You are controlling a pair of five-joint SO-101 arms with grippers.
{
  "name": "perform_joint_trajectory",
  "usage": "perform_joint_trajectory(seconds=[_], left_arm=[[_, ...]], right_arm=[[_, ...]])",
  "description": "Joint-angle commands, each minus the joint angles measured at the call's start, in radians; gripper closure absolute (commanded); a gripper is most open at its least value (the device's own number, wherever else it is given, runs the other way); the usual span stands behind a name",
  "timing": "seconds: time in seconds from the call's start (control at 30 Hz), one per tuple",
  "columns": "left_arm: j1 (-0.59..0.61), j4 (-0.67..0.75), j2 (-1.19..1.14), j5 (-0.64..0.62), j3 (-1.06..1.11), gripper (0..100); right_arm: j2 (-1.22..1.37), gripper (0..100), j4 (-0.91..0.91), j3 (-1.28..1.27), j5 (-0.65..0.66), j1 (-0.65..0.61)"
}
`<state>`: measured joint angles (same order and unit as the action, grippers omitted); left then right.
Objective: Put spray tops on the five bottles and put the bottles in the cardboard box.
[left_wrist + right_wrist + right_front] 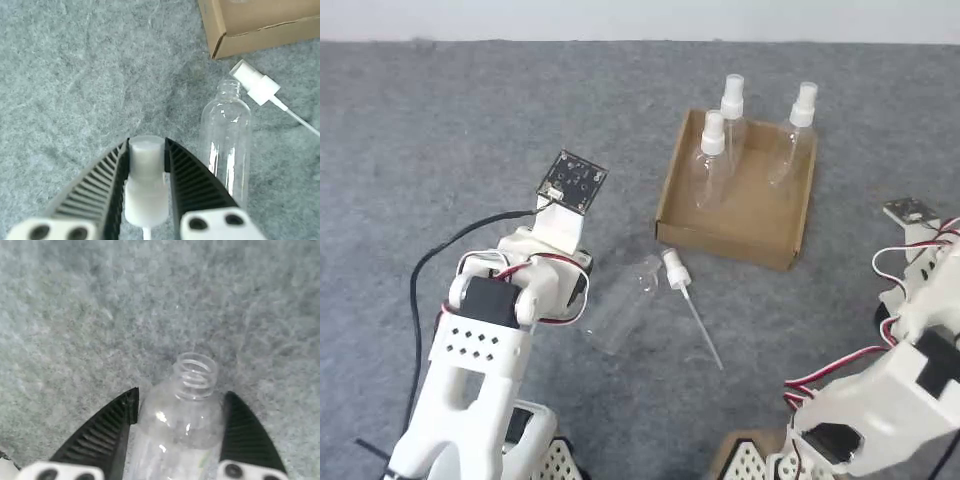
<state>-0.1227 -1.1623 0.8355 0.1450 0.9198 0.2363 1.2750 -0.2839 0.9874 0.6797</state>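
Nearest, at the near edge, stand two white arms: the left arm (pixel 480 400) at near left and the right arm (pixel 900 390) at near right, both on the grey felt-covered counter (pixel 440 120). Right of centre and farther off sits the cardboard box (pixel 735 240), open-topped, with three capped bottles (pixel 710 165) inside it, their tops toward its far wall (each wears a white sprayer). Between the left arm and the box, a loose bottle (pixel 625 305) lies on its side on the counter, clear and uncapped, its mouth toward the box's near left corner. The right end effector (pixel 182 395) stands wide, its black ribbed jaws set against either side of an open bottle (pixel 192 410) whose threaded neck is bare. The left end effector (pixel 146 145) is drawn in to a narrow gap, clamping a held spray top (pixel 146 185) by its white body. Just beside the loose bottle's mouth lies a loose spray top (pixel 677 270), its thin dip tube trailing toward the near right.
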Motion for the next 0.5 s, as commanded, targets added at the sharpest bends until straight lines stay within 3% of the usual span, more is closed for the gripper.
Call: perform_joint_trajectory(seconds=[0.0, 0.13, 0.3, 0.47], left_arm=[[0.003, 0.028, 0.034, -0.008, -0.007, 99], [0.003, 0.028, 0.034, -0.008, -0.007, 99], [0.003, 0.028, 0.038, -0.008, -0.007, 99], [0.003, 0.026, 0.041, -0.009, -0.025, 99]], right_arm=[[-0.015, 86.2, 0.004, 0.061, 0.011, 0.008], [-0.021, 92.9, 0.007, 0.066, 0.011, 0.008], [-0.102, 94.3, 0.047, 0.109, 0.002, 0.001], [-0.331, 94.4, 0.120, 0.114, -0.121, -0.097]])
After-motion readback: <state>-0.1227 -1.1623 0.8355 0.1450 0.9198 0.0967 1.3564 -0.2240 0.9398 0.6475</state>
